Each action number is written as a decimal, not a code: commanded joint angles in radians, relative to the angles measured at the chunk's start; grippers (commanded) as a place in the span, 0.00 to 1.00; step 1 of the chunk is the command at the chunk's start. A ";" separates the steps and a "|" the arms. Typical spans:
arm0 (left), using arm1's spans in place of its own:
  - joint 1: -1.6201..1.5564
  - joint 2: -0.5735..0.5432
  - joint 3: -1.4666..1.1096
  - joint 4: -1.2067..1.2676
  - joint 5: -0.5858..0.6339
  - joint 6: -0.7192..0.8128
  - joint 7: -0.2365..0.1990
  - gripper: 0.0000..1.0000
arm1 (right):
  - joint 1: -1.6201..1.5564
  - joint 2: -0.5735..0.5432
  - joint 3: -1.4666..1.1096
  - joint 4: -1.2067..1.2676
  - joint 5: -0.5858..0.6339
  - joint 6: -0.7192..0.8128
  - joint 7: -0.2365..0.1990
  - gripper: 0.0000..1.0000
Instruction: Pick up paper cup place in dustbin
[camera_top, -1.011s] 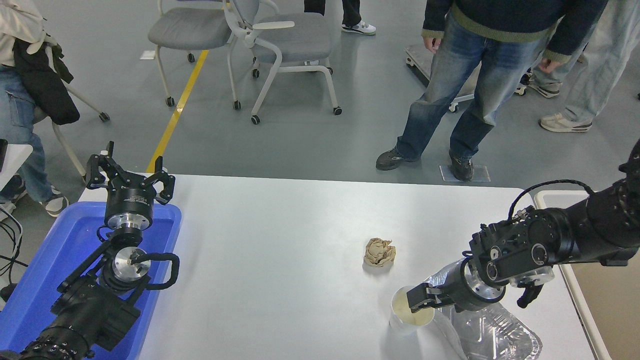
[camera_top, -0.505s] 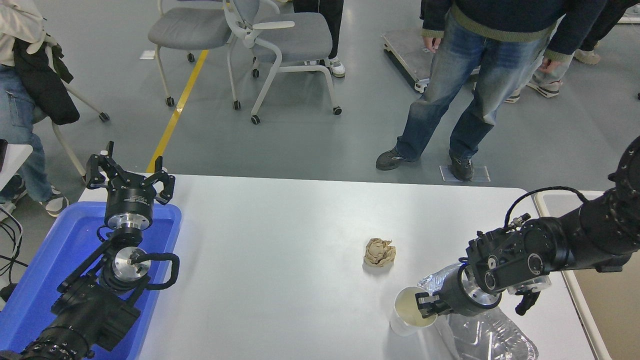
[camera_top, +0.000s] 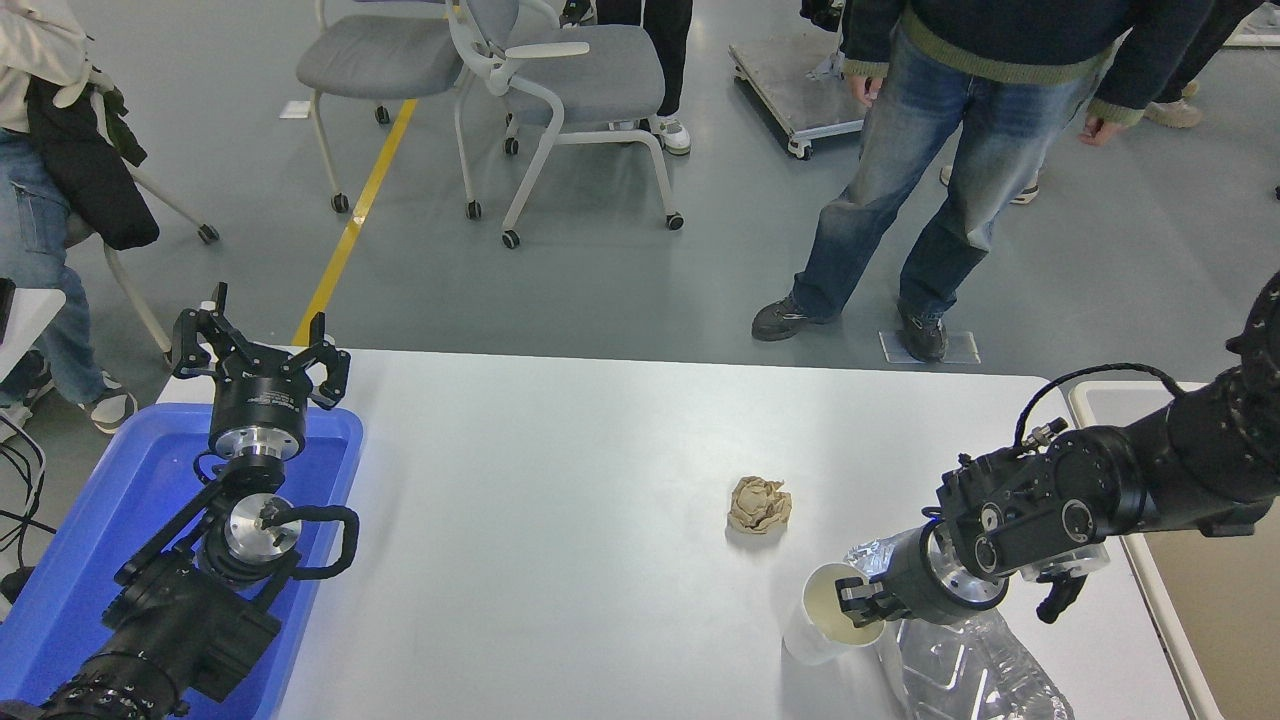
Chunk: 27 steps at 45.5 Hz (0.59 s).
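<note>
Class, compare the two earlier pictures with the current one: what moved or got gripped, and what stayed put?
The right gripper closed on the rim of the paper cup, one finger inside it, and has carried the cup a little to the right and up, tilting it. The clear plastic beneath the arm shifted slightly. The brown paper ball, the blue tray, the dustbin and the parked left gripper stayed as they were.
</note>
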 joint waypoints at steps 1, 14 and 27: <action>0.000 0.000 0.000 0.000 0.000 0.000 0.000 0.99 | 0.051 -0.024 -0.016 0.048 -0.001 0.005 0.000 0.00; 0.000 0.000 -0.001 0.000 0.000 0.000 0.000 0.99 | 0.209 -0.087 -0.033 0.139 0.007 0.048 0.000 0.00; 0.000 0.000 0.000 0.000 0.000 0.000 0.000 0.99 | 0.454 -0.121 -0.067 0.202 0.033 0.192 0.002 0.00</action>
